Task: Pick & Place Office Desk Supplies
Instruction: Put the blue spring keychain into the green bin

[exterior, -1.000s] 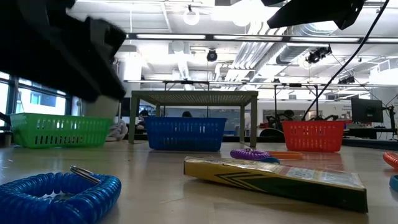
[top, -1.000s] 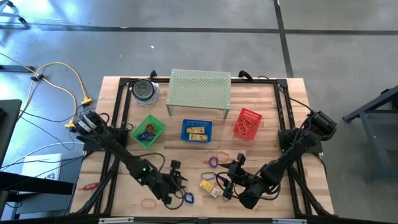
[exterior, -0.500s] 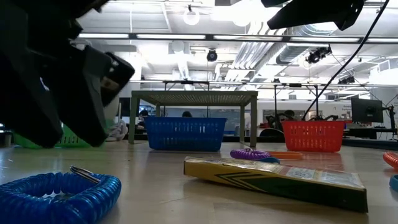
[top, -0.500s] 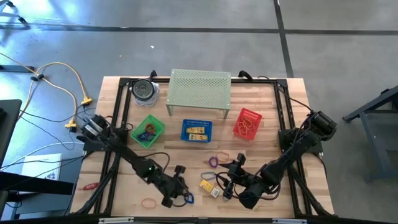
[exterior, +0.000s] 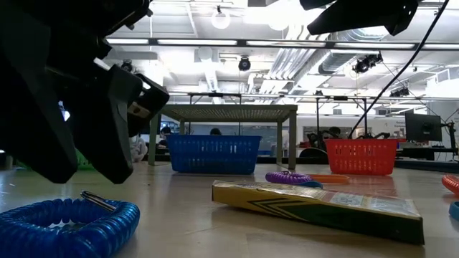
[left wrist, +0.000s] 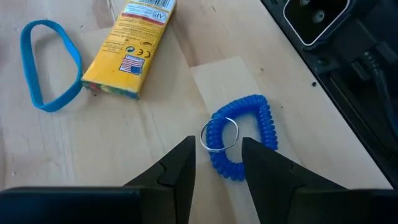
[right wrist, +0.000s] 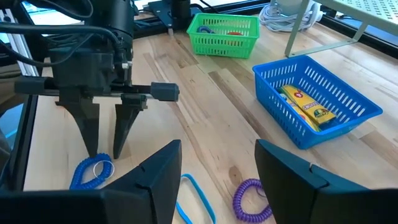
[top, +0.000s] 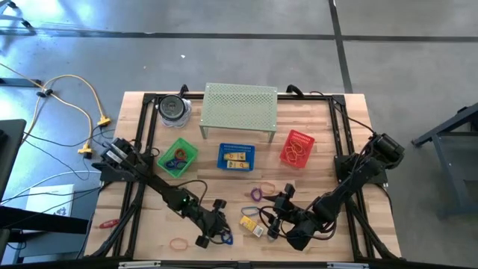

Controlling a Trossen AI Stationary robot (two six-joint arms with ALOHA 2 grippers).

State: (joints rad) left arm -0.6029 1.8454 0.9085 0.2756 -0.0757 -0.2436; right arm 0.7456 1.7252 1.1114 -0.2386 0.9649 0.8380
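A blue coil loop with a metal key ring (left wrist: 239, 140) lies flat on the table near its front edge (top: 225, 238). My left gripper (left wrist: 217, 143) hangs open just above it, fingers slanting down, one on each side of the ring, touching nothing (right wrist: 107, 152). A yellow box (left wrist: 134, 46) and a blue band loop (left wrist: 50, 65) lie flat beyond the coil. A purple coil (top: 256, 194) lies toward the middle of the table. My right gripper (top: 270, 224) waits open next to the yellow box (top: 250, 222), with nothing between its fingers (right wrist: 217, 146).
A green basket (top: 178, 157), a blue basket (top: 236, 157) with yellow boxes and a red basket (top: 297, 148) stand in a row mid-table. Behind them stands a pale green perforated shelf (top: 239, 108), with a round object (top: 173, 108) to its left. An orange band (top: 179, 243) lies at the front left.
My left gripper has moved toward the table's front edge and down toward the blue coil, turning at the wrist as it went; its fingers now hang just over the coil. The coil and the other things have stayed where they were.
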